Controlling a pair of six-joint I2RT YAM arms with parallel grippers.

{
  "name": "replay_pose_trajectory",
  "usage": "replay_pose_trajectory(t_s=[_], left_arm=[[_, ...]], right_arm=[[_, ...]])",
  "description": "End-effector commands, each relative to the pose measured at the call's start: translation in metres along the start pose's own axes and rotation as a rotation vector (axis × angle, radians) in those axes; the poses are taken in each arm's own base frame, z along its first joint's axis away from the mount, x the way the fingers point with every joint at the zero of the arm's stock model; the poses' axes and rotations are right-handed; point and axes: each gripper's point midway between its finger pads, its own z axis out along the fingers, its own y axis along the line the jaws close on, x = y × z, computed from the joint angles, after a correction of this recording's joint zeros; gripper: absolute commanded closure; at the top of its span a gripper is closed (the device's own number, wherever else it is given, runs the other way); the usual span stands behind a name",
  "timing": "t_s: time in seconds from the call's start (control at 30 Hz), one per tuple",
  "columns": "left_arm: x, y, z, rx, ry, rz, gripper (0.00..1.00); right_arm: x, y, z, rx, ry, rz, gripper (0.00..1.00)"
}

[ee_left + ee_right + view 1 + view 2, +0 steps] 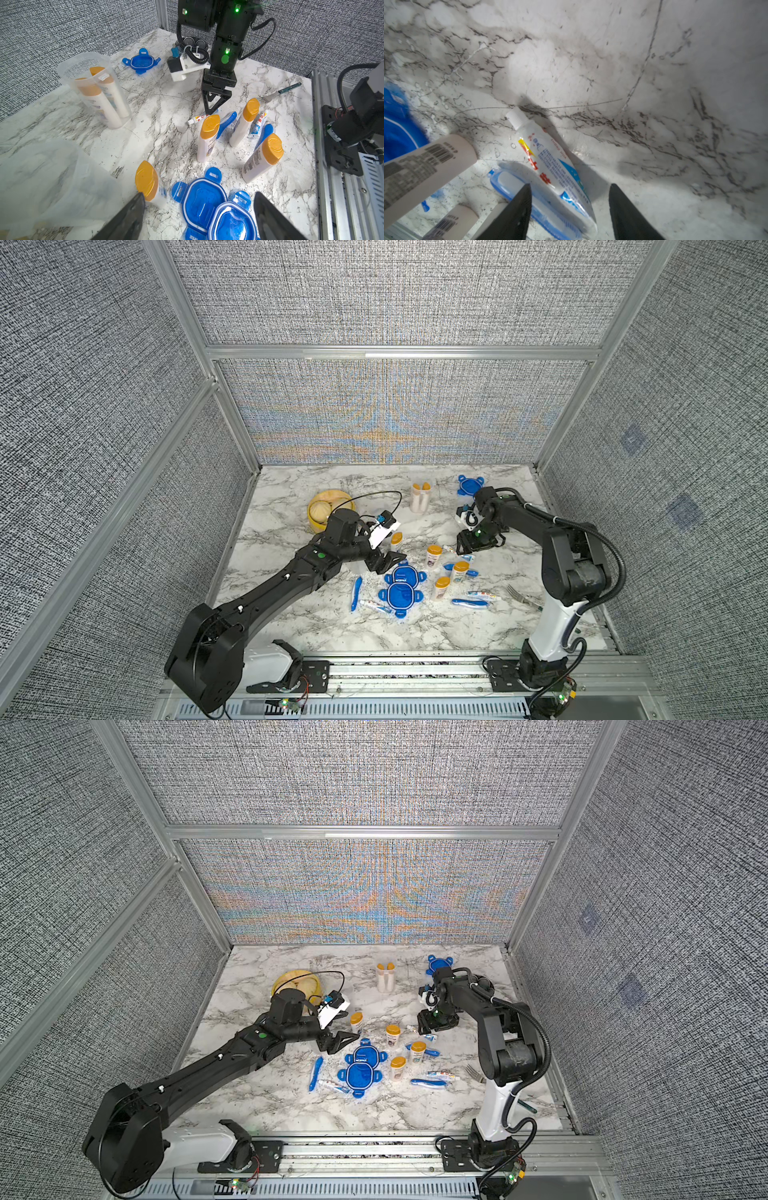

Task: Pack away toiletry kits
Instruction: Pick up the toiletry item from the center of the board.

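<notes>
My right gripper [570, 185] is open, down at the marble top, its fingers either side of the tail of a toothpaste tube [548, 164] that lies beside a blue toothbrush [508, 182]. My left gripper [199, 194] is open above two overlapping blue lids [401, 587], with a white orange-capped bottle [148, 182] by one finger and a clear tub [52, 176] close beside it. Three more bottles [433, 556] stand between the arms. At the back a clear tub [420, 497] holds two bottles. A third lid [470, 485] lies behind the right arm.
A yellow steamer with buns [328, 510] sits behind the left arm. A fork [521, 597] lies near the right arm's base. Loose toothbrushes [356, 593] and toothpaste tubes [482, 595] lie toward the front. Grey walls enclose three sides.
</notes>
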Motion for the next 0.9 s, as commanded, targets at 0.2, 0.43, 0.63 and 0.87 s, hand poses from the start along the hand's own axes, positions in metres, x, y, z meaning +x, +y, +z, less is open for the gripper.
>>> replay_pose_trajectory(t_s=[0.2,0.43,0.63,0.87], left_arm=[[0.003,0.005,-0.001,-0.025,0.021,0.016,0.19],[0.005,0.006,0.001,-0.026,0.029,0.011,0.19],[0.005,0.006,0.001,-0.025,0.030,0.007,0.19],[0.005,0.005,0.001,-0.020,0.028,0.004,0.19]], right_arm=[[0.007,-0.013,0.018,0.096,0.093,-0.013,0.44],[-0.003,-0.035,0.015,0.191,0.066,0.039,0.51],[-0.014,-0.037,0.011,0.182,0.036,0.071,0.60],[-0.044,-0.027,0.002,0.134,-0.043,0.077,0.50]])
